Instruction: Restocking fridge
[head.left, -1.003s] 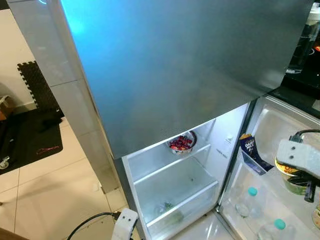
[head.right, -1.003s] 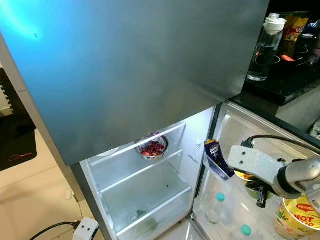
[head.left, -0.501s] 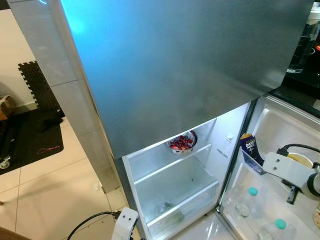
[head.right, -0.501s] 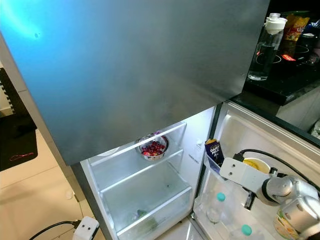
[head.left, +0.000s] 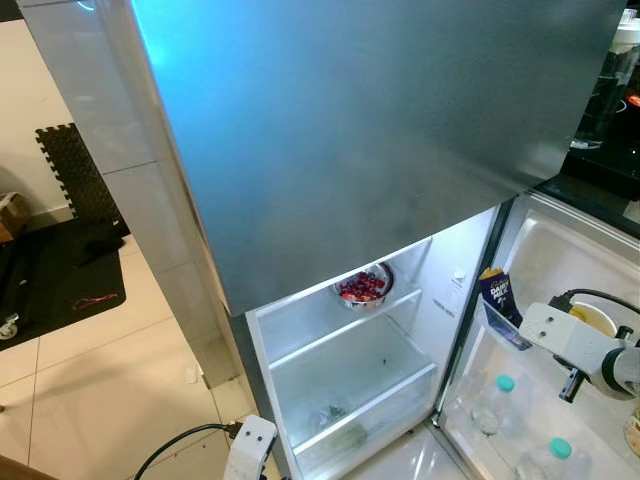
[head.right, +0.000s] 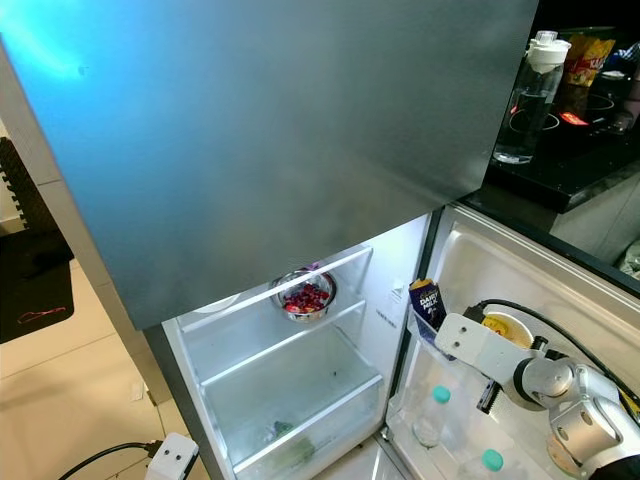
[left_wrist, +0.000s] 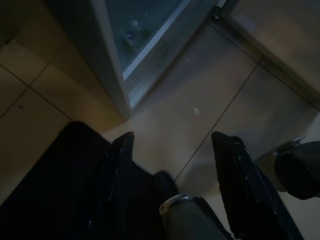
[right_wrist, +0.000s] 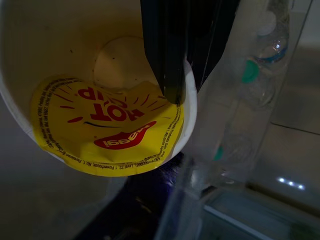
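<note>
Fridge (head.left: 340, 370) stands open below a closed grey freezer door (head.left: 380, 120), its lower door swung out to the robot's right. On the upper inside shelf sits a steel bowl of red fruit (head.left: 363, 286); something green lies in the drawer (head.left: 340, 425) at the bottom, too dim to name. The right gripper (right_wrist: 182, 85) reaches into the door's upper rack, where a yellow-lidded noodle cup (right_wrist: 107, 125) stands just beside a dark blue chocolate wrapper (head.left: 497, 296). In the right wrist view the black fingers lie at the cup's rim, close together; they seem to be touching it, but whether they clamp it I cannot tell. Two clear bottles with teal caps (head.left: 490, 405) stand in the door rack lower down. The left gripper (left_wrist: 172, 145) hangs idle over the tiled floor (left_wrist: 220, 95) near the fridge's base, its fingers spread apart with nothing between them.
</note>
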